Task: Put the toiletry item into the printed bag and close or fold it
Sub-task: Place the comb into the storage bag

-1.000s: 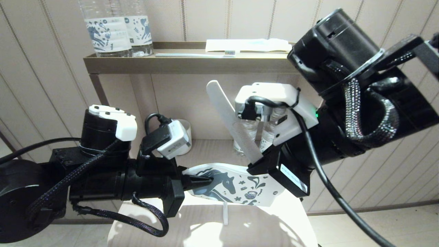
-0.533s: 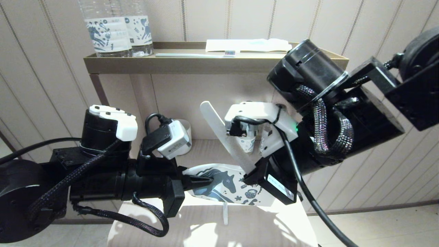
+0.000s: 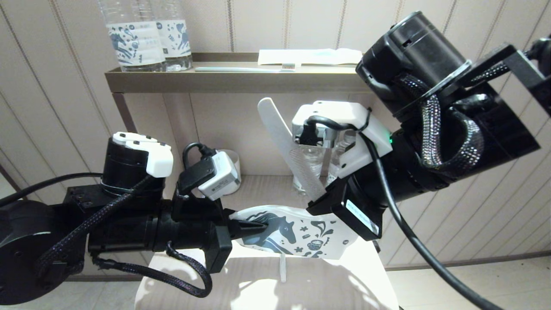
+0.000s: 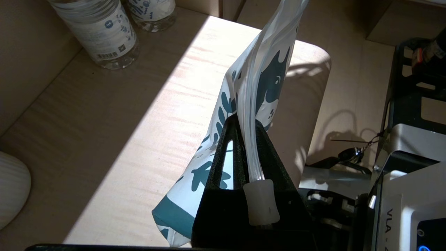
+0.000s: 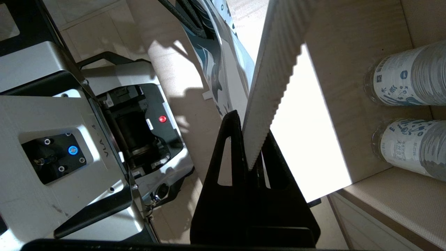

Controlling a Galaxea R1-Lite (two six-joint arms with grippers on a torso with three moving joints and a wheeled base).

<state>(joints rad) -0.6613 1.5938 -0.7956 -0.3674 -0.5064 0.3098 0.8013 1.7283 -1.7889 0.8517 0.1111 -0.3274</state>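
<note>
One comb [image 3: 289, 150] pinched in right gripper [image 3: 320, 199] mid-frame; one bag [image 3: 297, 234] clamped by left gripper [image 3: 254, 227]; two bottles [image 3: 146, 34] upper left; toothbrush [image 3: 245, 69] beside

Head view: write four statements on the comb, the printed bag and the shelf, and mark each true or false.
1. The right gripper holds the white comb by its toothed end. True.
2. The comb is already inside the printed bag. False: it stands above the bag, outside it.
3. The left gripper is shut on the bag's edge. True.
4. The toothbrush lies on the lower shelf. False: it lies on the top shelf.
</note>
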